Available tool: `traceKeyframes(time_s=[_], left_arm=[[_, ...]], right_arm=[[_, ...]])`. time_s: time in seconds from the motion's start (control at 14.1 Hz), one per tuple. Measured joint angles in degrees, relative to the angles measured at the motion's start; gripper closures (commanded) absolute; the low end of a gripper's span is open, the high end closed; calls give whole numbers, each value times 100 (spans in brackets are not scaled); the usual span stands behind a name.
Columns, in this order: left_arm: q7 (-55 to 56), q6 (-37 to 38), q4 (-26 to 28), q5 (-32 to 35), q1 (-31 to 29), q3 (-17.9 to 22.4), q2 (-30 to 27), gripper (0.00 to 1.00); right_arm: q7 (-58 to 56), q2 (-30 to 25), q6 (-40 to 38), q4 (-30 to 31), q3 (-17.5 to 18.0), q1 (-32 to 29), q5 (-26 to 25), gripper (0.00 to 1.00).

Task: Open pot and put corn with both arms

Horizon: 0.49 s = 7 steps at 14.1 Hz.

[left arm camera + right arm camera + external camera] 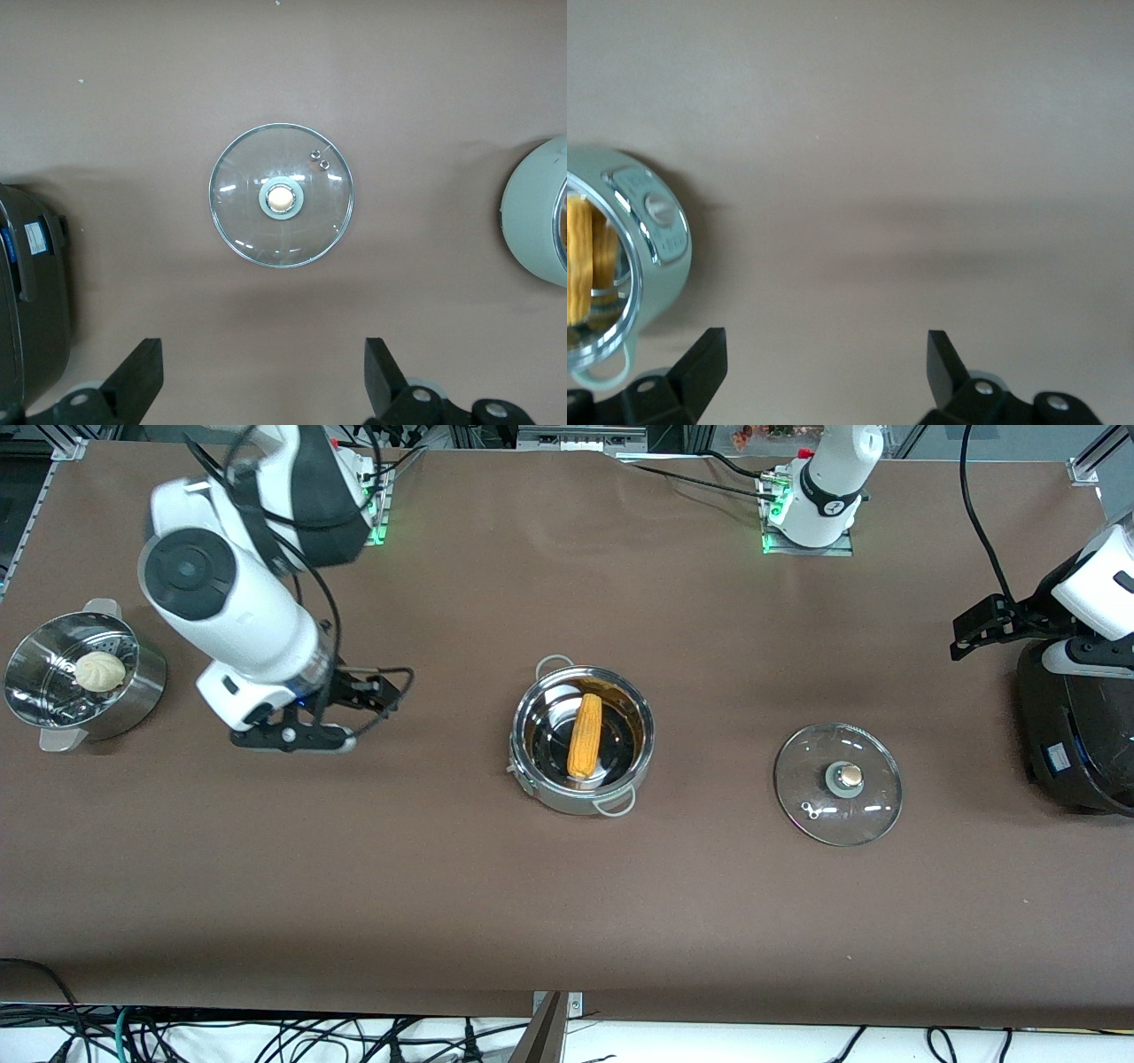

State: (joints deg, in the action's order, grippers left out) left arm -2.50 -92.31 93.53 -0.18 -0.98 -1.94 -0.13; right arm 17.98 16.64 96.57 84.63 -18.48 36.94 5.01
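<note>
One corn [585, 735] lies inside the pot [620, 779], which stands open mid-table [567, 903]; judged from this, both steps look done, nothing plainly left but withdrawal. Glass lid [838, 783]: flat on the table, beside the pot toward the left arm's end, apart from it. Right hand [292, 737]: fingers spread wide, empty, high over bare table between the pot and the steamer pan [142, 691] holding a bun [99, 670]. Left hand [264, 376]: wide open, empty, waiting above the lid near the black cooker [1063, 735].
</note>
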Motion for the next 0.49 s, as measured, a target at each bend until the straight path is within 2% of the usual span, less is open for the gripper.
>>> traceKeyframes(time_s=[0.28, 0.35, 0.49], left_arm=[[0, 11, 0, 0, 4, -21, 0, 0], [0, 25, 0, 0, 4, -22, 1, 0], [0, 48, 0, 0, 4, -23, 1, 0]], right_arm=[[-348, -585, -333, 228, -138, -122, -1, 0], [-495, -744, -418, 332, 1, -384, -12, 0], [-1117, -1018, -620, 456, 557, -1350, -38, 0]])
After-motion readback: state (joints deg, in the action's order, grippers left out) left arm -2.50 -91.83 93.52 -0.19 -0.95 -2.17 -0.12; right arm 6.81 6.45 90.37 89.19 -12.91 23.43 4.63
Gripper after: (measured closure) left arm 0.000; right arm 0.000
